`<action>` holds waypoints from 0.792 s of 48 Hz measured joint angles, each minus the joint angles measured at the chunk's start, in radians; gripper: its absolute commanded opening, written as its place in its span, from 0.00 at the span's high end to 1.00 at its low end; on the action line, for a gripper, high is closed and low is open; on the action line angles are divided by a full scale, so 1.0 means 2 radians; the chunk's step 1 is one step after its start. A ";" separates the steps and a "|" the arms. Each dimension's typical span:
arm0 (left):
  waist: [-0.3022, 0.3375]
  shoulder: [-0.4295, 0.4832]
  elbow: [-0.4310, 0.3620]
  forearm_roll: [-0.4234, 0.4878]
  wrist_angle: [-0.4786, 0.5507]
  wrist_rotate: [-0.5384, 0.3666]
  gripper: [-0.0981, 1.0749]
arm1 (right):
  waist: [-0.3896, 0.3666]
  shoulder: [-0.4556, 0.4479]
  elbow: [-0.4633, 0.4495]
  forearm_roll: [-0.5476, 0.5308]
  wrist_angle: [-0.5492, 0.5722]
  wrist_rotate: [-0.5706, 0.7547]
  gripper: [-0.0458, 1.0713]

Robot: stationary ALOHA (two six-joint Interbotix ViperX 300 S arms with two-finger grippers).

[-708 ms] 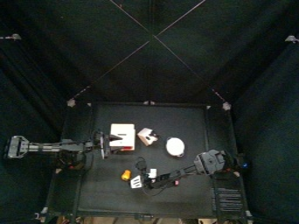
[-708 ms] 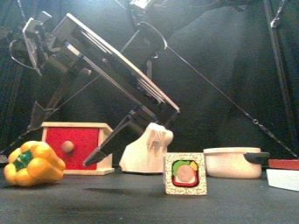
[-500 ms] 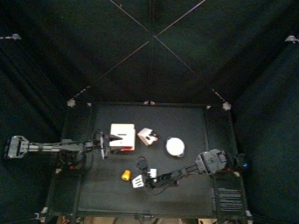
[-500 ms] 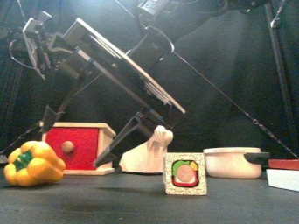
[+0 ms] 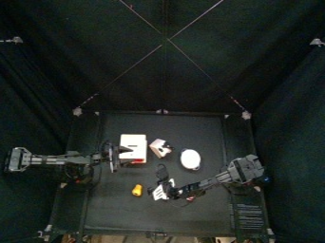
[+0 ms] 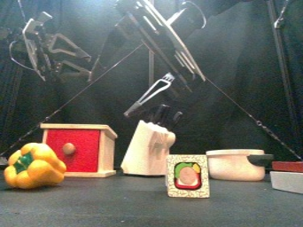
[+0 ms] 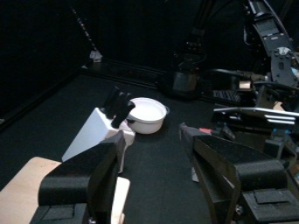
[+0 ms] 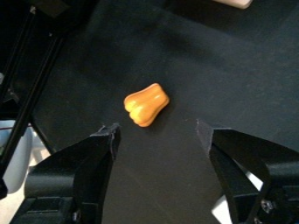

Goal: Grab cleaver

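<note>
Steering my right gripper [image 8: 158,149], jaws wide, off the yellow pepper [image 8: 146,103], I should drop onto the cleaver's handle in the knife block [image 6: 148,149] mid-table; left gripper [image 7: 158,162], open, rests left.

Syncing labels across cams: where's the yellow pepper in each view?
Top view: yellow pepper near the table's front edge, left of the right gripper.
Front view: far left foreground, in front of the red box.
Left wrist view: not in it.
Right wrist view: mid-picture, on bare table between the open jaws.
Shared landmark: the knife block, also in the top and left wrist views.
</note>
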 measured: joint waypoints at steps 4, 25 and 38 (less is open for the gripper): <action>0.000 0.000 0.000 0.001 -0.001 0.001 0.16 | -0.002 -0.018 0.016 -0.016 0.005 0.001 0.07; 0.005 0.000 0.005 0.000 -0.001 0.002 0.16 | -0.019 -0.104 0.087 -0.048 0.086 0.000 0.07; 0.010 0.000 0.007 0.001 -0.001 0.002 0.16 | -0.032 -0.144 0.102 -0.003 0.134 -0.001 0.07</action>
